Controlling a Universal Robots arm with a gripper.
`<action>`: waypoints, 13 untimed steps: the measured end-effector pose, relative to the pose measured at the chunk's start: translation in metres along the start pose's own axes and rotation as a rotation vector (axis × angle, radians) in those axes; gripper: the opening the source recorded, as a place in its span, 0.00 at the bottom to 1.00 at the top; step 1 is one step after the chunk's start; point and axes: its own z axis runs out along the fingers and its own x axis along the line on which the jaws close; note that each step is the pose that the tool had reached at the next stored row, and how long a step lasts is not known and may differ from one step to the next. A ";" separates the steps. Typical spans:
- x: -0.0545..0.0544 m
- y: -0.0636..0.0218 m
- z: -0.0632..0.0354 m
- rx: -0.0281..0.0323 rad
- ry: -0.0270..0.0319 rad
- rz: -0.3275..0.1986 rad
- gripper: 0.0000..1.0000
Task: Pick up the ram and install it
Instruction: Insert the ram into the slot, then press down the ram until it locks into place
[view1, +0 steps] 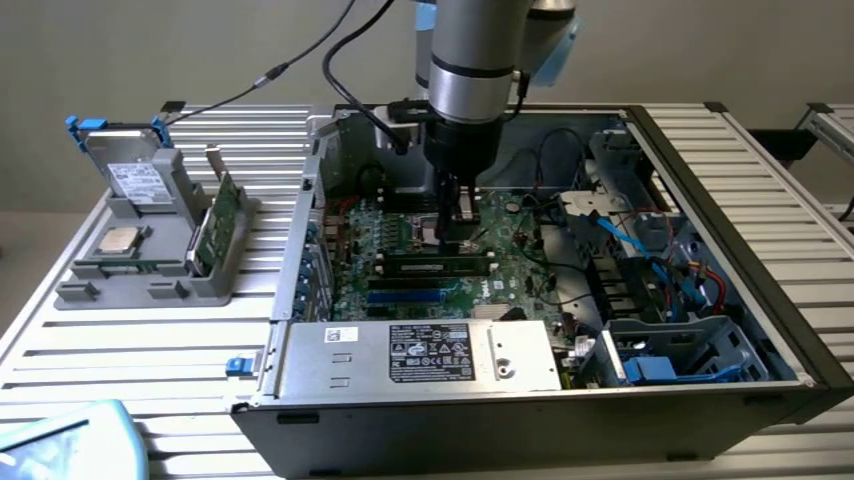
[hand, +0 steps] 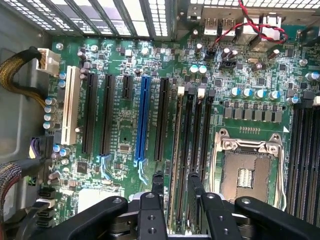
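Ram: the ram (view1: 434, 266), a long dark stick, lies seated in a memory slot of the motherboard (view1: 400, 240) inside the open computer case (view1: 747, 300), apparently already installed, though the clips at its ends are too small to judge.

Axis: its long axis runs from the exterior view's left to the exterior view's right, edge down in the slot, parallel to the blue slot (view1: 407, 297) beside it.

End effector: the end effector (hand: 176, 210) hangs just above the ram, fingers (hand: 150, 210) spread and holding nothing, straddling the slot line (hand: 176, 150) seen from the wrist.

Why so: the spread fingers bracket the stick's width, a stance that suits pressing or releasing it.

Surroundings: the empty CPU socket (hand: 247, 175) sits next to the memory slots; a grey parts holder (view1: 154, 250) with a green card (view1: 214, 225) stands on the slatted worktop (view1: 80, 340), outside the case.
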 end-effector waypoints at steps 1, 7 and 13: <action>-0.001 0.0017 0.0000 0.0034 0.0006 0.000 0.34; -0.001 0.0017 0.0000 0.0040 0.0006 0.000 0.34; -0.001 0.0017 0.0000 0.0042 0.0006 0.000 0.34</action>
